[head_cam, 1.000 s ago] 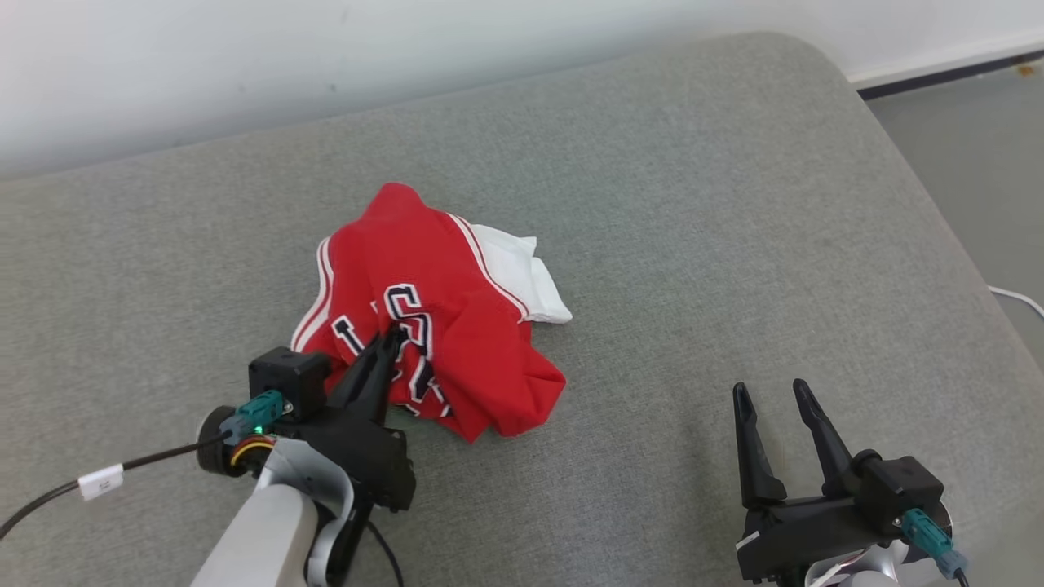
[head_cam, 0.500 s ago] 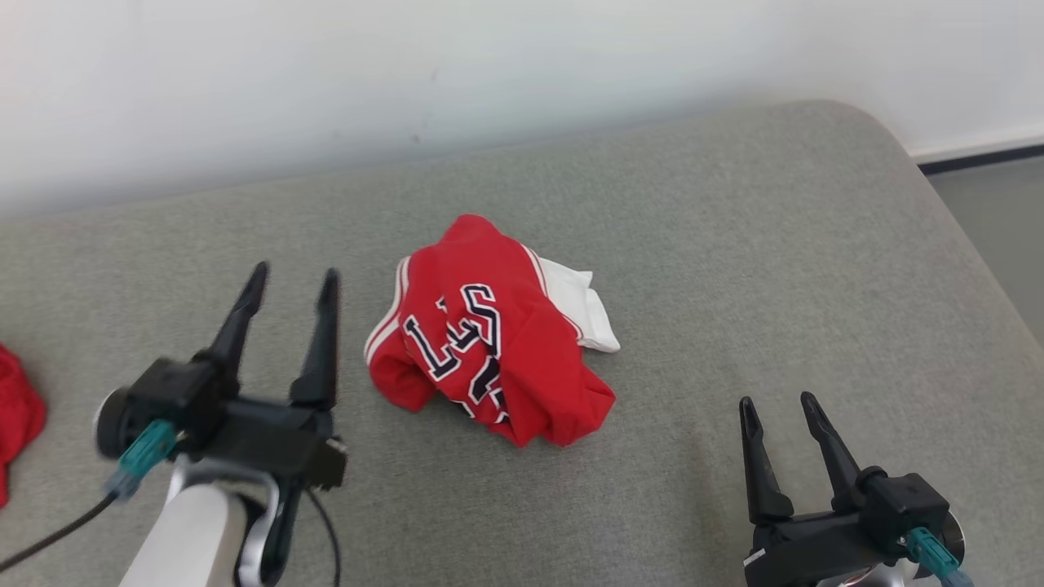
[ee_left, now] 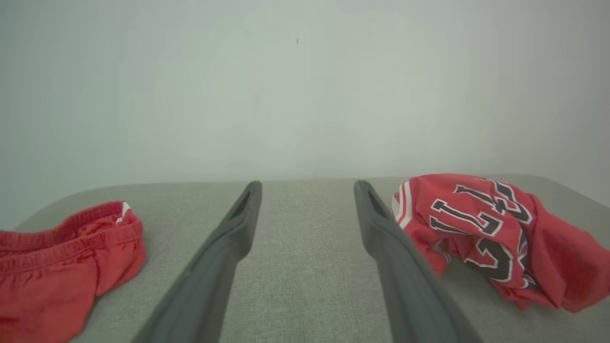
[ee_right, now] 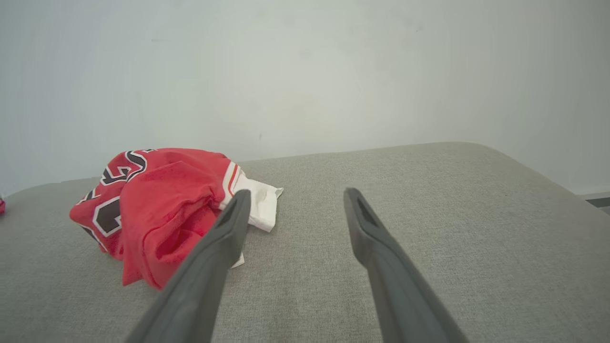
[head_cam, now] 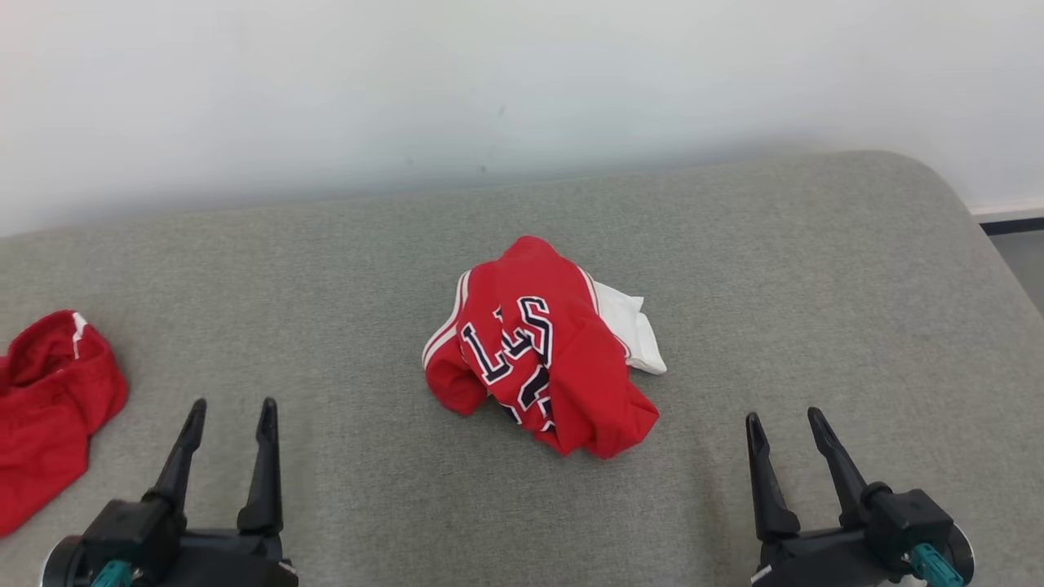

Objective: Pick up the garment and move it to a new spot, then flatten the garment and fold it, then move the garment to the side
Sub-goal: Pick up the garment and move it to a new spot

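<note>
The garment (head_cam: pixel 546 350), lying ahead of and between the two pairs of fingers (ee_left: pixel 224 252), is showing soft, thin red cloth with a white cloth part (creased, no shine). The fingers are looking like smooth, matt dark plastic. Beneath them the cushion (head_cam: pixel 326 269) is showing coarse, matt grey weave.

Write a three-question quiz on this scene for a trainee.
1. True or false: the left gripper holds the jersey.
2. The jersey lies: A spread flat; B crumpled in a heap; C neatly folded.
3. Fill in: the other red garment lies on the robot's ___ side.
Key: 1 false; 2 B; 3 left.
</note>
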